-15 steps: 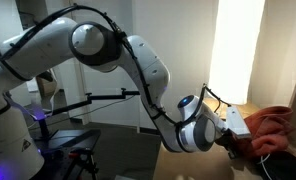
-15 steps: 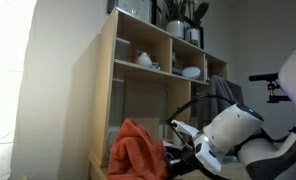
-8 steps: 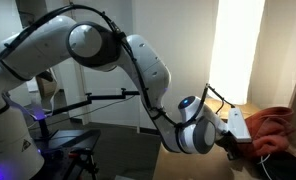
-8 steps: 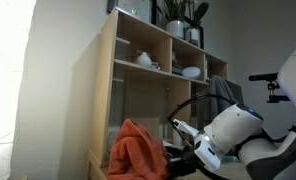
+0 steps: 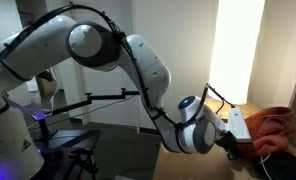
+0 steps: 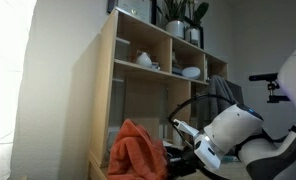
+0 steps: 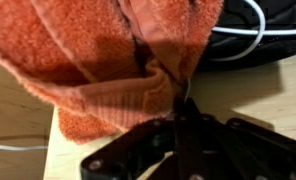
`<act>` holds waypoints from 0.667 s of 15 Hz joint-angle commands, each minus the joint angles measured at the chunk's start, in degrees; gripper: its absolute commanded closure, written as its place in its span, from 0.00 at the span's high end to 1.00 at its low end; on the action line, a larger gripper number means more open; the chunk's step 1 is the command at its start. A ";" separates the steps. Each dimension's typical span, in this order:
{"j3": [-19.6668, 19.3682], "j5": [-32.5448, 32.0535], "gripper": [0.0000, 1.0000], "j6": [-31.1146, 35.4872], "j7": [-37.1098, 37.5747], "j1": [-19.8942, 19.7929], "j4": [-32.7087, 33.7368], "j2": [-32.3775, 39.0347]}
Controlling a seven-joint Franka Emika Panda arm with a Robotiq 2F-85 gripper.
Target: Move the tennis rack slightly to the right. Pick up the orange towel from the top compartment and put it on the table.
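Pinching the orange towel [image 7: 88, 50], the clenched claw [image 7: 180, 108] holds it bunched over the table [image 7: 18, 120], folds running away lengthwise.

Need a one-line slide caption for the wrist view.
Jaws shut on the soft rust-orange towel over the light tan wooden tabletop.

The orange towel [image 7: 98, 50] is rough, matt terry cloth with a flatter woven hem band. The desk [image 7: 263, 95] is smooth pale wood. The hand [image 7: 181, 105] looks matt black. Glossy white shells cover the arm [image 5: 88, 45]; the shelf unit [image 6: 103, 90] is light wood.
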 commanded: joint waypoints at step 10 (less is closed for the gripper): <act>-5.56 9.88 0.01 1.64 -4.66 5.66 10.41 5.06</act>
